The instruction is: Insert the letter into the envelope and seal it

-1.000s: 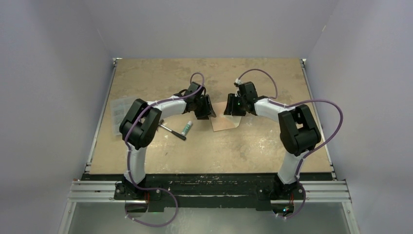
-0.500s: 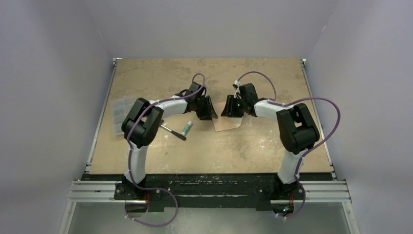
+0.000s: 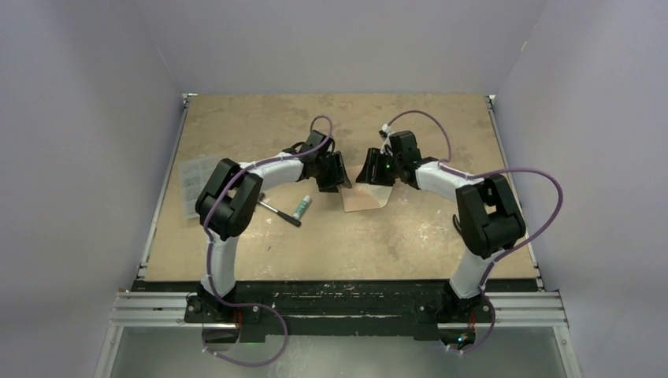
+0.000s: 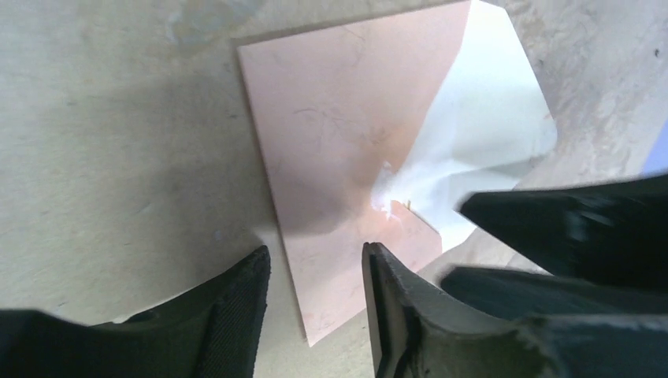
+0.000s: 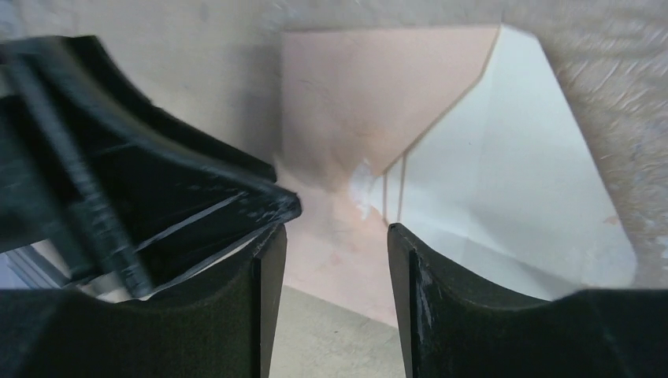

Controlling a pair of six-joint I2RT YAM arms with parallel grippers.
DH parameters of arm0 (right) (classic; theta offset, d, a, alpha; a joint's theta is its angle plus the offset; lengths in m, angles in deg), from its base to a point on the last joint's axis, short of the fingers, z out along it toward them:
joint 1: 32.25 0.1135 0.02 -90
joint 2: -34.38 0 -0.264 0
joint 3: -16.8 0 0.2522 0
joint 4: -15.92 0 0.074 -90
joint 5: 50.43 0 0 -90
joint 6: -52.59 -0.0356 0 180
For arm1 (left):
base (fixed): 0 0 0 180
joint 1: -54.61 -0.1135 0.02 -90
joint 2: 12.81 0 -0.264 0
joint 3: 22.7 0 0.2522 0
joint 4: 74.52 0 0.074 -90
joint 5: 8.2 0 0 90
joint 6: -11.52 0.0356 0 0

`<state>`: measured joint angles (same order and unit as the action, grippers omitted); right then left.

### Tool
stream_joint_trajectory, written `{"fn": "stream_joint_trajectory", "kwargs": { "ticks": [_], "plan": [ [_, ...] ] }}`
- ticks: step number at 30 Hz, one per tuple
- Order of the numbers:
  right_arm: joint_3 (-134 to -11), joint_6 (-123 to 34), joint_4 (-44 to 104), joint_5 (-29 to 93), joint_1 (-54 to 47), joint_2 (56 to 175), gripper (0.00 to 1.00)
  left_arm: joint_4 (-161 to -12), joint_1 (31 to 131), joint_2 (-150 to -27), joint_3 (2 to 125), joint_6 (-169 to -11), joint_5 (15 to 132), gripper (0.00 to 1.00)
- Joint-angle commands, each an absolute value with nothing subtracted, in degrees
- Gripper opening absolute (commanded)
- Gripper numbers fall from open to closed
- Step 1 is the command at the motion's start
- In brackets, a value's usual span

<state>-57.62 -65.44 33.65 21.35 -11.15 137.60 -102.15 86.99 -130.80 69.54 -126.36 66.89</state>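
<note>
My left gripper: fingers a moderate gap apart, gripping nothing, poised low over one corner of the envelope with a finger on either side of its edge.
My right gripper: also parted to a medium gap and empty, low above the same envelope and very close to my left one.
The envelope: lying flat at mid-table between my two grippers, its flap open.
The letter: I cannot pick out a separate sheet, and I cannot tell whether it is already inside.
Materials and shapes: thin, matte salmon-pink paper, faintly creased. The flap's inner face is pale, almost white, narrowing to a blunted point. A bright glare patch sits near its fold. The table is scuffed tan board. My fingers are black and finely textured.
Risks: flat paper offers little to pinch, so closing on it may slide or buckle it. My grippers are near enough to collide. Folding the flap off-line would crease it crooked and seal it badly.
Nearby: a small glue stick lies left of the envelope, apart from it.
</note>
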Motion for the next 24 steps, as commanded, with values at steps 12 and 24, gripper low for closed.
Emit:
{"fn": "stream_joint_trajectory", "kwargs": {
  "ticks": [12,24],
  "plan": [
    [-54.0,-63.5,28.5,25.2,-11.0,127.0,0.54,-123.7,86.3,-114.5,64.8,-105.8,93.3,0.67],
    [-54.3,-64.0,28.3,24.3,-10.9,127.8,0.54,-126.9,94.4,-119.6,62.2,-100.9,102.9,0.54]
  ]
}}
